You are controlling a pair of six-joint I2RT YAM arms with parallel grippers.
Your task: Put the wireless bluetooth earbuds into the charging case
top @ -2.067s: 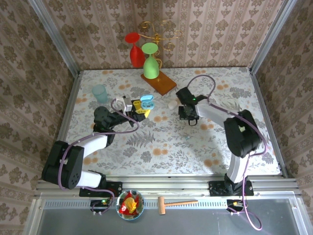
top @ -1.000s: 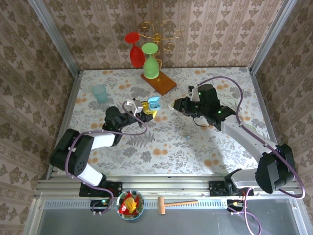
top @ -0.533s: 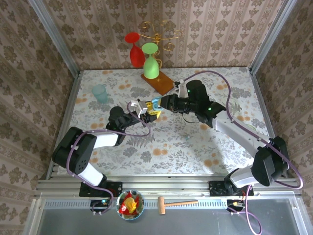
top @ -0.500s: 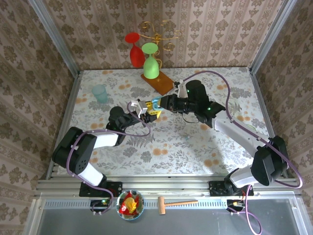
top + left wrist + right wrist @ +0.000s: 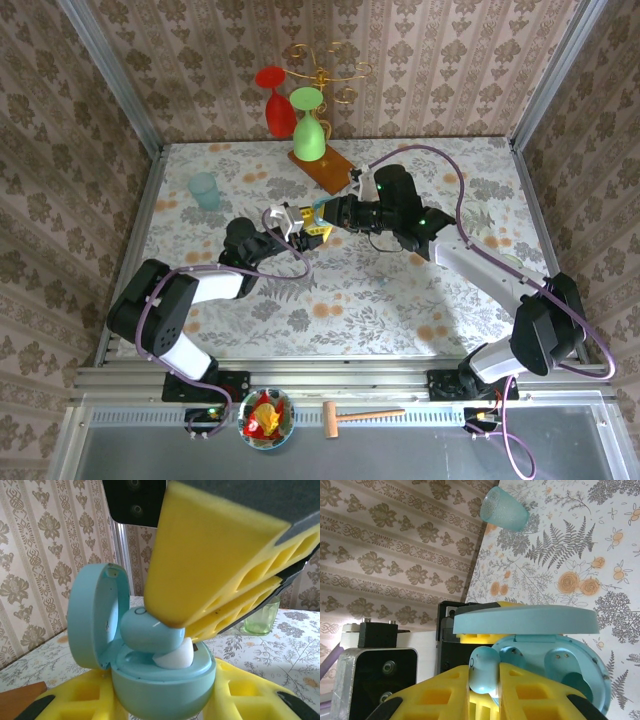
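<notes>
Left wrist: left gripper [image 5: 160,707] clamps open charging case [image 5: 165,680]; right gripper [image 5: 185,627] pinches earbud [image 5: 147,630] half-seated inside, lid [image 5: 95,615] close beside.

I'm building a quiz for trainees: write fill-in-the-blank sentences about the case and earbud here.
The case has its lid ___.
The earbud is pinched by the ___ arm's fingers.
The left gripper is shut on the ___.
Missing: open; right; case.
</notes>
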